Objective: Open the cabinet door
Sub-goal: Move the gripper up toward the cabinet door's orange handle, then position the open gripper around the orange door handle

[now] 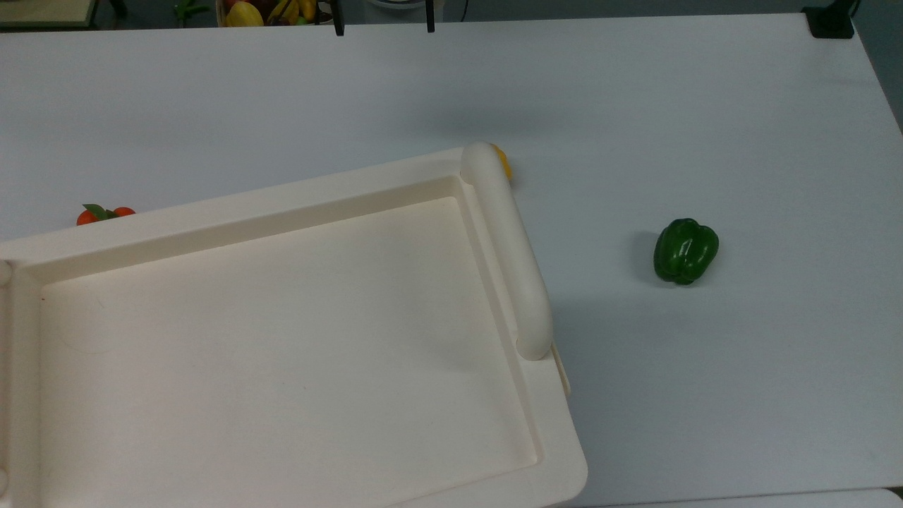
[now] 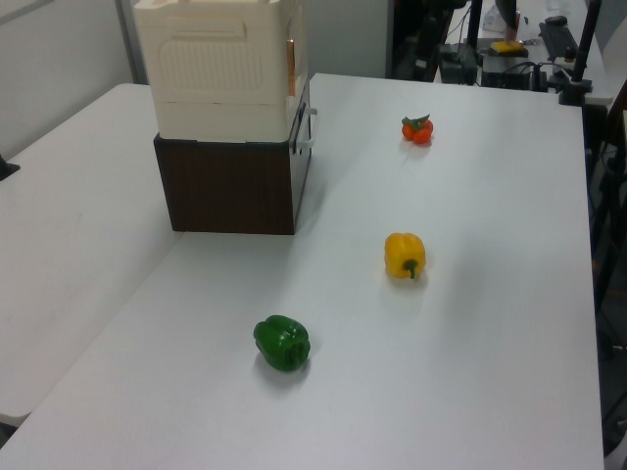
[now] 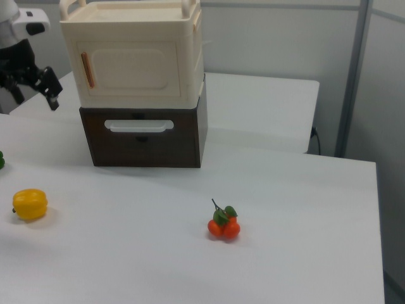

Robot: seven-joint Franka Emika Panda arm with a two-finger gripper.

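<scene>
Cabinet (image 3: 136, 88) stands on the desk (image 3: 272, 190). Its cabinet door (image 3: 130, 64), closed, faces front, orange handle vertical at the door's left edge in the right view. End effector (image 3: 35, 88), fingers apart, empty, hovers just left of it.

Matt cream plastic cabinet door (image 3: 128, 65), glossy green pepper (image 1: 685, 250), smooth matt white table (image 1: 741, 127), dark wood-look drawer base (image 3: 142, 144)
</scene>
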